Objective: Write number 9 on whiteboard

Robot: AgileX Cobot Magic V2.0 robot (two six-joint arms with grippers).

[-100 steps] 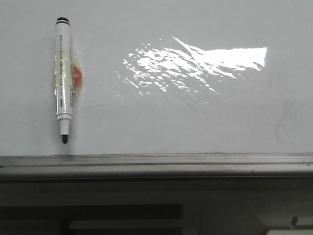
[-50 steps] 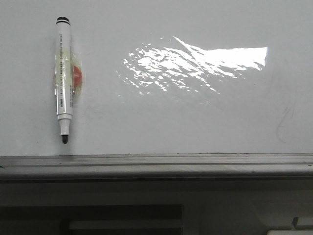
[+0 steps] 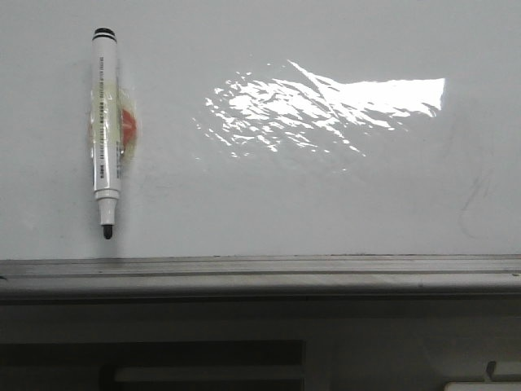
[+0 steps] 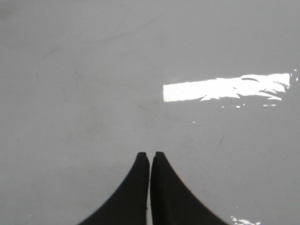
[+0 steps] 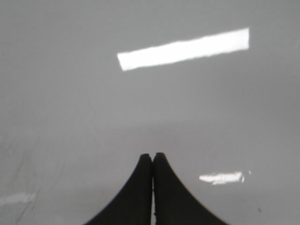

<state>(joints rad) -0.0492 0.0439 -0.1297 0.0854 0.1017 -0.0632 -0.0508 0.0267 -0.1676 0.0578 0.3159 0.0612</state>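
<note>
Glossy whiteboard [image 3: 269,204] holds a marker [image 3: 105,130]; both arms' fingers [image 4: 150,161] [image 5: 153,161] pressed together.

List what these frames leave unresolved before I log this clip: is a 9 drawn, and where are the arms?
- Front view: neither arm appears. The glossy white whiteboard runs off the frame; glare could hide faint strokes. Only faint grey smudges show, no clear 9.
- Front view: the white marker with black tip covers most of the orange-red holder behind it.
- Left wrist view: left gripper, fingertips together, bases cut off; its place on the board is unclear.
- Right wrist view: right gripper, likewise; blurred.
</note>
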